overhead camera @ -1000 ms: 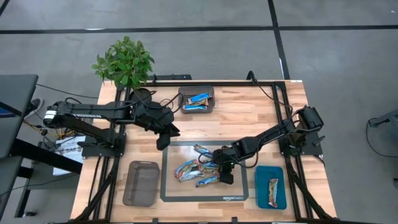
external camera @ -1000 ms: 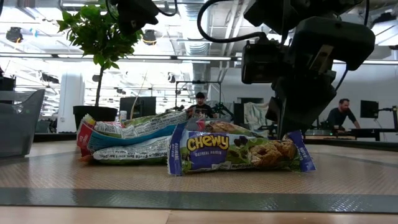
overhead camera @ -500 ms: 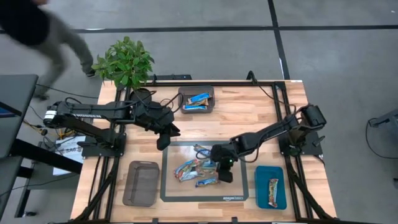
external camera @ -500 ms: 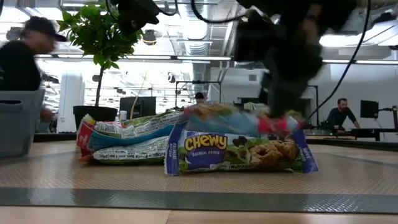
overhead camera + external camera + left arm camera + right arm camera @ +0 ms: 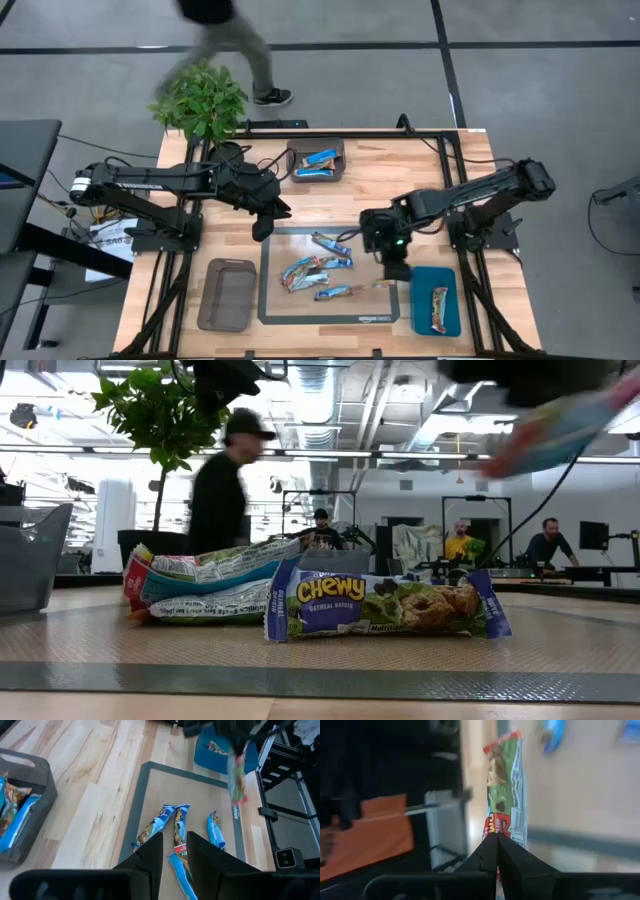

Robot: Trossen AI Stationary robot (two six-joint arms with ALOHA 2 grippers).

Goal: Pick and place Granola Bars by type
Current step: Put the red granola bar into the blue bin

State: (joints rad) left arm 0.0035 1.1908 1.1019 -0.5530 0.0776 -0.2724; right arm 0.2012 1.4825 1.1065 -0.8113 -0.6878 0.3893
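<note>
Right gripper [image 5: 397,271] is lifting off the bar pile and swinging toward the teal tray [image 5: 419,303], carrying a green-red bar [image 5: 506,795] pinched by one end. A person [image 5: 218,485] is now walking past behind the table.

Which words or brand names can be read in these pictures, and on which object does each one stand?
"CHEWY": on the front granola bar lying on the mat, low view.
"OATMEAL RAISIN": below it, on the same wrapper.
Print on the bars behind it: too small to read.
Bar held in the shut right gripper: yellow letters on red at its held end, partly hidden and blurred.
Print along the mat's edge, high view: "amazon basics".
</note>
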